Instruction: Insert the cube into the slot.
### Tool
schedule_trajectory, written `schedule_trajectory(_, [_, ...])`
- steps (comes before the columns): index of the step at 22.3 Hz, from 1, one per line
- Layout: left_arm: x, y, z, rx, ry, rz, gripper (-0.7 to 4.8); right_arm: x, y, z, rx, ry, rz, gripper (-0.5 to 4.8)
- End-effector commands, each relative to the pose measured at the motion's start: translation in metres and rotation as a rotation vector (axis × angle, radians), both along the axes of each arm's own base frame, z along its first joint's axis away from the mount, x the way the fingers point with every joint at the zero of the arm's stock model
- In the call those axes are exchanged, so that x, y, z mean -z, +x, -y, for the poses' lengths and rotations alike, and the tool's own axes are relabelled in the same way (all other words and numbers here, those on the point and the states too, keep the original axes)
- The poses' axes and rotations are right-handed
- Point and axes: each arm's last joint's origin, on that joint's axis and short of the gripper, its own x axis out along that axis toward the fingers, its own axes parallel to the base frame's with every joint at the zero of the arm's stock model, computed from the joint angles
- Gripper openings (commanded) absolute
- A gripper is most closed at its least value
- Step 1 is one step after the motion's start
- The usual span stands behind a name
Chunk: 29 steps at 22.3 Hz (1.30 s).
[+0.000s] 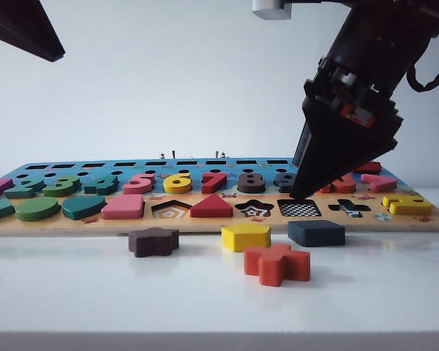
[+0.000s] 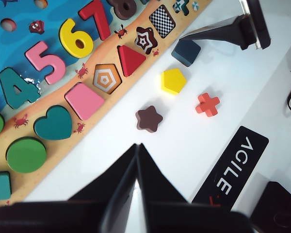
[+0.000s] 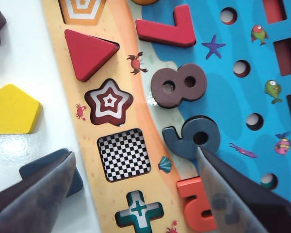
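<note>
Your right gripper hangs with its dark fingers spread wide and holding nothing, poised over the front edge of the puzzle board so that the checkered square slot shows between them; one finger overlaps the cube in the right wrist view, but you cannot tell from that whether it touches. Your left gripper sits well back over the bare white table, its two fingers pressed together to a point, gripping nothing. Look at the cube: a flat, matte navy-black square block with rounded corners, lying on the table just in front of the board, near the checkered slot and outside it. Beside it you have a yellow pentagon block, a dark brown star and an orange-red cross, all flat painted pieces with softened edges. On the board, the red triangle and pink trapezoid fill their recesses, while the star recess shows concentric maroon and white outlines. Chunky painted numerals stand along the blue row behind.
</note>
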Motion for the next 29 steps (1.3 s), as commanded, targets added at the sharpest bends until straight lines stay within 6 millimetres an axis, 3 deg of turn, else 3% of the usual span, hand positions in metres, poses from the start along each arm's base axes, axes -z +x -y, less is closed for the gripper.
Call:
schedule_trajectory(1, [-0.002, 0.000, 0.000, 0.001, -0.009, 0.006, 0.17, -0.010, -0.004, 0.002, -0.007, 0.032, 0.031, 4.42])
schedule_trajectory(7, [-0.002, 0.000, 0.000, 0.001, -0.009, 0.006, 0.17, -0.021, -0.024, 0.004, -0.054, 0.033, 0.010, 3.86])
schedule_trajectory(12, [-0.002, 0.000, 0.000, 0.001, -0.009, 0.006, 0.17, -0.023, -0.047, 0.005, -0.120, -0.014, -0.070, 3.07])
schedule_trajectory(15, [-0.002, 0.000, 0.000, 0.001, -0.009, 0.006, 0.17, -0.027, -0.053, 0.006, -0.123, 0.001, -0.067, 2.47])
schedule_trajectory(17, [-0.002, 0.000, 0.000, 0.002, -0.009, 0.006, 0.17, -0.032, -0.054, 0.007, -0.118, 0.023, -0.049, 1.60])
schedule_trajectory(24, [-0.002, 0.000, 0.000, 0.001, -0.009, 0.006, 0.17, -0.034, -0.055, 0.008, -0.071, 0.063, -0.065, -0.05])
schedule_trajectory(29, [-0.002, 0.000, 0.000, 0.001, -0.009, 0.006, 0.17, -0.040, -0.054, 0.007, 0.007, 0.162, -0.063, -0.05])
